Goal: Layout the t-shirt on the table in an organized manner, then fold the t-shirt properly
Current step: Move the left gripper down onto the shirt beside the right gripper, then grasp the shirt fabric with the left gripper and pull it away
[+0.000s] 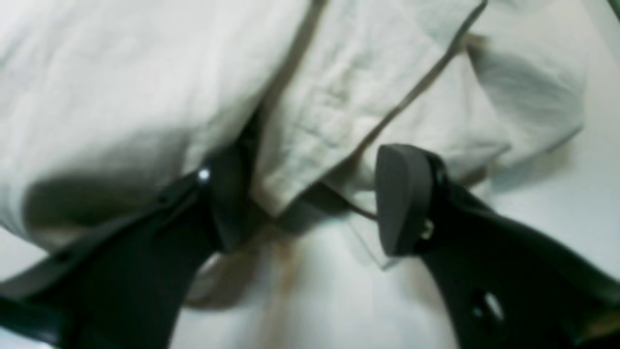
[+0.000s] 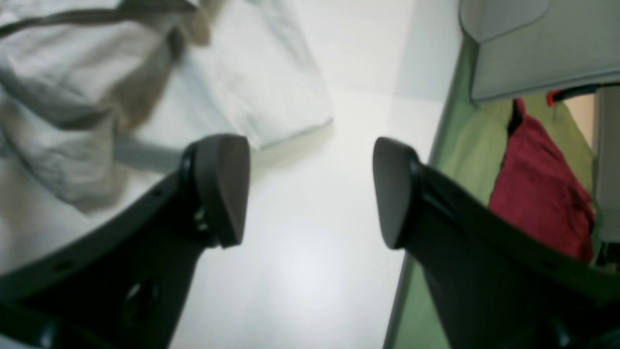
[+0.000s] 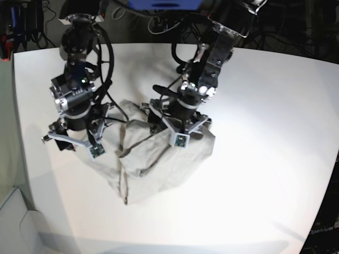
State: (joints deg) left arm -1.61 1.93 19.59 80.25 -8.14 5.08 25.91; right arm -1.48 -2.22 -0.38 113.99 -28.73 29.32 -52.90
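Both hands, left hand (image 1: 310, 203) and right hand (image 2: 310, 191), gape empty over the crumpled grey-beige cotton t-shirt (image 3: 159, 159): spreading and folding remain.

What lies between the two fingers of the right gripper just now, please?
Only bare table, as the right wrist view shows: the right gripper is open, and the t-shirt lies beyond its left finger.

Light grey-beige short-sleeved cotton t-shirt (image 3: 159, 159) lay crumpled near middle of large white smooth-topped table (image 3: 275, 106). Left gripper (image 1: 310, 203) sat over shirt's far side, folded edge between its fingers. Right gripper (image 2: 310, 191) stood just beside shirt's other edge, over bare tabletop. Red cloth (image 2: 537, 194) lay beyond table edge.
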